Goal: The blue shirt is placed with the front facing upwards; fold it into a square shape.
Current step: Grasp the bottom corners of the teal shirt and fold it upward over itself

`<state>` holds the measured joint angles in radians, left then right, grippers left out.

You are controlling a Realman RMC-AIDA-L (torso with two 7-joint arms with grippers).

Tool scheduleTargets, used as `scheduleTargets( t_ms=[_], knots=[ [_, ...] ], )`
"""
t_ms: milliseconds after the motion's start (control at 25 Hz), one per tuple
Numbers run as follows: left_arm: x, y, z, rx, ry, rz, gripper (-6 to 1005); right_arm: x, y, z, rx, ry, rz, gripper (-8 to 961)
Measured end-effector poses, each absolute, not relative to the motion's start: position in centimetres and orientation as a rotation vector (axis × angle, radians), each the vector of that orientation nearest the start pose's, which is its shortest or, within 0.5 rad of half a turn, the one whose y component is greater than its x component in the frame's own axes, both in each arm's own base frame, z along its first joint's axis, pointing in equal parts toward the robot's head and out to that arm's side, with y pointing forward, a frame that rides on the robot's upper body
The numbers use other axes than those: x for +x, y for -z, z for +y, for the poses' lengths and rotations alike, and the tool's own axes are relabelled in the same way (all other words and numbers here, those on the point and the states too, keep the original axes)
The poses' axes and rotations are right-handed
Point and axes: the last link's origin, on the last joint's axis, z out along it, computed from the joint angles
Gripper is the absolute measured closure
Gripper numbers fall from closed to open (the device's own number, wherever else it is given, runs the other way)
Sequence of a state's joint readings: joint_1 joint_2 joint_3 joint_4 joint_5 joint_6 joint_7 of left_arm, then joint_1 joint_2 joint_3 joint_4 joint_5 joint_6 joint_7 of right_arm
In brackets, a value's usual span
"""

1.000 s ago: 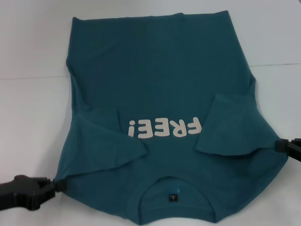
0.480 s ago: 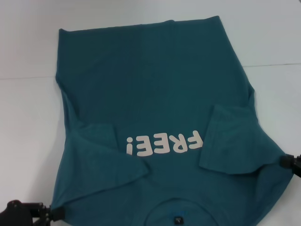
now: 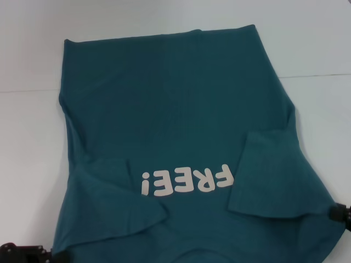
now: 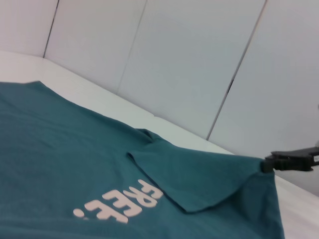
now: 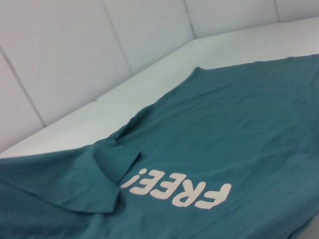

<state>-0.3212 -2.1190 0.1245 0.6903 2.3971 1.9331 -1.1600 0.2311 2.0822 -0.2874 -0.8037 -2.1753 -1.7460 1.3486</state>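
I've got both sleeves folded in on the big teal-blue cotton T-shirt (image 3: 175, 109), white lettering up. Left gripper (image 3: 55, 255) at 7 o'clock and right gripper (image 3: 335, 212) at 4 o'clock each pinch a shoulder corner.

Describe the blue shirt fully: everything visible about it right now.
The blue shirt is a dark teal short-sleeved tee of soft, cotton-looking knit, lying front up on the white table, hem far from the robot. White "FREE!" lettering crosses the chest. Both sleeves are folded inward over the front. The left gripper and the right gripper each pinch a shoulder edge, pulling the cloth taut. The collar lies mostly out of view.
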Motion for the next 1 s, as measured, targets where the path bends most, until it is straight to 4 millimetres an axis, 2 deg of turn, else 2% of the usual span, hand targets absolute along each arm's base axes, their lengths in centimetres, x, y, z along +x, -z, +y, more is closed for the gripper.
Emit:
scheduleTargets(
  t_ms=[440, 1000],
  knots=[
    [-33.1, -2.7, 20.9, -2.629, 0.876, -0.765, 959, 36.4, -4.9, 20.2, -2.451, -0.698, 0.864, 927],
    [-32.7, -2.8, 21.2, -2.663, 0.886, -0.718, 959, 36.3, -4.6, 19.8, -2.465, -0.716, 0.855, 927]
  ],
)
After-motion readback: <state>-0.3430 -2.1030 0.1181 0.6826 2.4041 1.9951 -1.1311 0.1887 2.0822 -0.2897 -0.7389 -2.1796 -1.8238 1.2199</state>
